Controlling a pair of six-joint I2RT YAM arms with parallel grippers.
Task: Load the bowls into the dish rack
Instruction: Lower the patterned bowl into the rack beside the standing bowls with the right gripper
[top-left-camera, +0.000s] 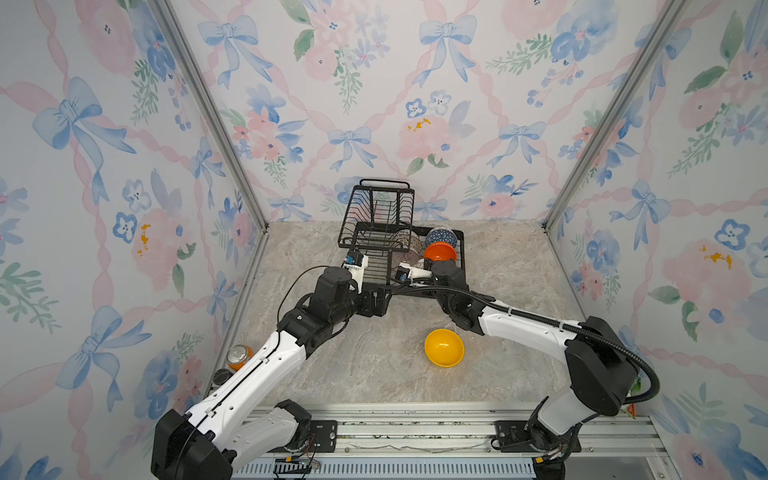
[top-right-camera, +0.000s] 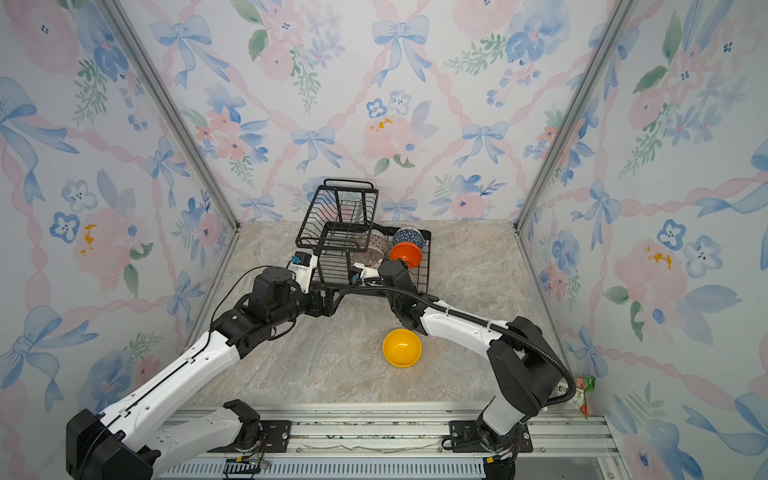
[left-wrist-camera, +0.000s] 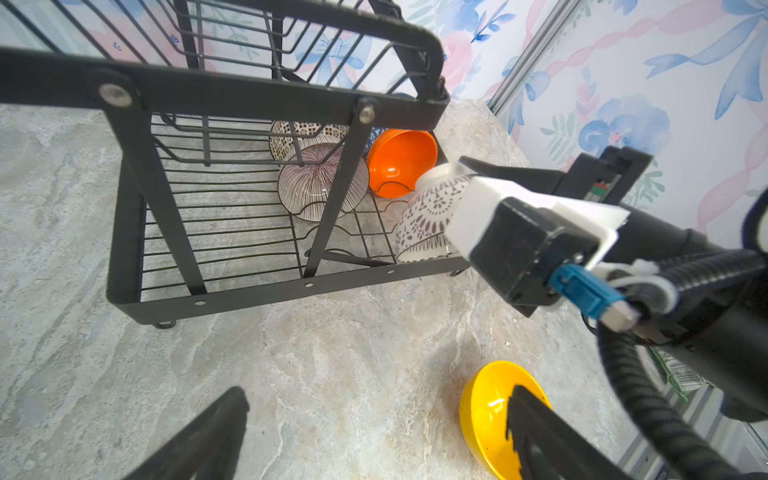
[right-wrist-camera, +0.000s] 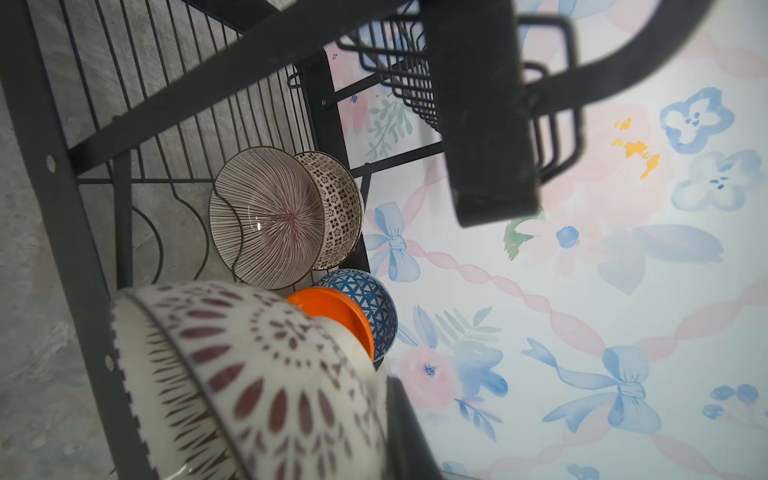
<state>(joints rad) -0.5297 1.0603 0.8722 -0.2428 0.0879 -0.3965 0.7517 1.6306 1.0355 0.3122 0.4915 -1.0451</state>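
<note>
The black wire dish rack (top-left-camera: 462, 257) (top-right-camera: 429, 266) stands at the back of the table. Its lower tray (left-wrist-camera: 249, 291) holds a pink-striped bowl (left-wrist-camera: 320, 183) (right-wrist-camera: 266, 216), a lattice bowl (right-wrist-camera: 338, 199), an orange bowl (top-left-camera: 440, 252) (left-wrist-camera: 399, 162) and a blue bowl (top-left-camera: 440, 237) (right-wrist-camera: 365, 295), all on edge. My right gripper (right-wrist-camera: 374, 399) (left-wrist-camera: 457, 170) is shut on the rim of a red-and-white patterned bowl (left-wrist-camera: 428, 216) (right-wrist-camera: 249, 382), tilted over the tray's front right corner. A yellow bowl (top-left-camera: 444, 347) (top-right-camera: 402, 347) (left-wrist-camera: 484, 411) lies on the table. My left gripper (left-wrist-camera: 374, 415) (top-left-camera: 376, 303) hangs open and empty by the rack's front.
An orange drink can (top-left-camera: 239, 357) and a dark round thing (top-left-camera: 222, 376) sit by the left wall under my left arm. A green packet (top-right-camera: 579, 395) lies at the front right corner. Floral walls close three sides, and an aluminium rail (top-left-camera: 415, 428) runs along the front.
</note>
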